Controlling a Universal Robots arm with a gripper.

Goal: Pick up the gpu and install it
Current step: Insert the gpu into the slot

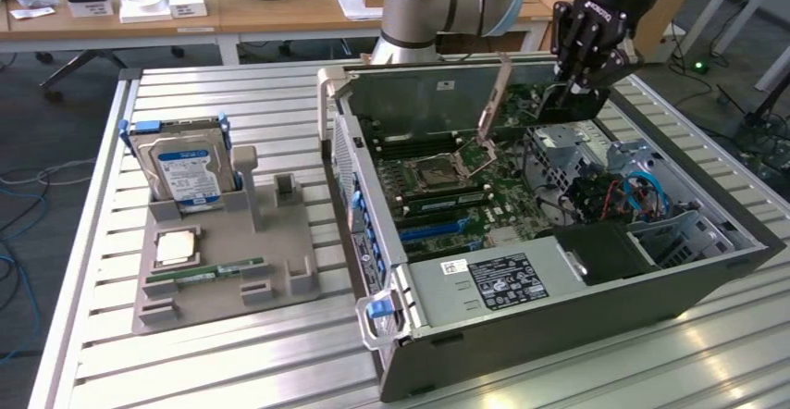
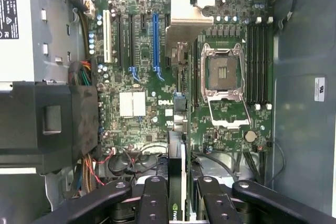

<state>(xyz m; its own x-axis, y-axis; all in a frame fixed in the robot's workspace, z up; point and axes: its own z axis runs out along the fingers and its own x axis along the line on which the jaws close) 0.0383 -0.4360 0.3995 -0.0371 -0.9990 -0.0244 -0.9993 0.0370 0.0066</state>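
Now, bench (image 1: pixel 247 372): slatted metal, carrying a grey tray and an open computer case.
Computer case (image 1: pixel 691 279): lies on its side with the side panel off, towards the exterior view's right.
Power supply (image 1: pixel 494 284): at the near end of the case, label facing up.
Grey tray (image 1: pixel 216 284): on the exterior view's left, just beside the case.
Memory stick (image 1: pixel 210 272): narrow and green, lying flat near the tray's front.
Processor chip (image 1: pixel 177 245): flat on the tray, just behind the stick.
Hard drive (image 1: pixel 183 173): silver with a blue-white label, standing upright at the tray's far end.
Motherboard (image 1: pixel 494 196): green and exposed, with an open processor socket (image 2: pixel 224 72) and a long blue slot (image 2: pixel 155 45).
Pincer (image 1: pixel 583 80): black fingers (image 2: pixel 155 198) pointing down over the far end of the case, clamped on the card's two faces.
Gpu (image 1: pixel 571 105): dark card, held edge-on in the pincer above the board, apart from the blue slot.
Arm (image 1: pixel 432 2): pale blue joint behind the case.
Second bench (image 1: pixel 296 16): wooden, farthest back, with small boxes on it.
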